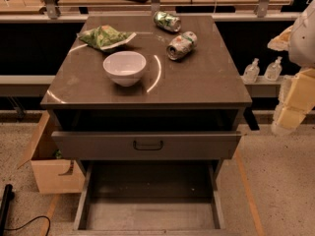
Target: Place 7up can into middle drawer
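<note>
Not yet picked up, well away from the tool

Found the desk [206, 85] busy toward the back, and the middle drawer [147, 216] pulled out below with a bare floor. Saw the tool [290, 109] at the right edge, well apart from the desk; fully open, not holding anything. Noted the white bowl [124, 67] near the front. Spotted the 7up can [181, 45] on its side behind and right of it, near a darker green can [167, 21]. Judged best to descend across its narrow body, clear of both neighbours, since dented and likely to roll
</note>
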`<state>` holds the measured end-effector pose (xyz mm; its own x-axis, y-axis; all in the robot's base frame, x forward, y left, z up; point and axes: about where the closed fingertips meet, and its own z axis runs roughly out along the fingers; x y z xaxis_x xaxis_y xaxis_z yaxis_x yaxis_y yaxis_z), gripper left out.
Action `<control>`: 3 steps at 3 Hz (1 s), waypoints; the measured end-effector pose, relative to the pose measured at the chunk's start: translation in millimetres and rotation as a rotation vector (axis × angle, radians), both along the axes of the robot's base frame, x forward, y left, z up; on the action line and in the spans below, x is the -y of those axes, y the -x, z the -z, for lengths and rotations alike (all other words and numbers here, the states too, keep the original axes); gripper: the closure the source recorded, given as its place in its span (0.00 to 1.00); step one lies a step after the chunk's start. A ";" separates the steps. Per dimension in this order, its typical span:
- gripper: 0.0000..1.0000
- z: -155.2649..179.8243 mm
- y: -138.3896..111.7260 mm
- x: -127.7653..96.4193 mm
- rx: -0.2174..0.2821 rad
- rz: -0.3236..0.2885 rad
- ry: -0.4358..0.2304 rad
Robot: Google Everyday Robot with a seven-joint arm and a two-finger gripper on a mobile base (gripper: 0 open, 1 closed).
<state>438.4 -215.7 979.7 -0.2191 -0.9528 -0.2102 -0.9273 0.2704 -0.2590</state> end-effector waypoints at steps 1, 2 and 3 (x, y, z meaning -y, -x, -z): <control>0.00 -0.1 0.0 0.0 0.000 0.000 0.000; 0.00 -12.7 -21.5 13.6 0.086 -0.003 -0.003; 0.00 -28.0 -59.3 39.8 0.213 -0.028 0.026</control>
<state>497.7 -255.5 1007.7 -0.1452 -0.9636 -0.2245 -0.8579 0.2356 -0.4566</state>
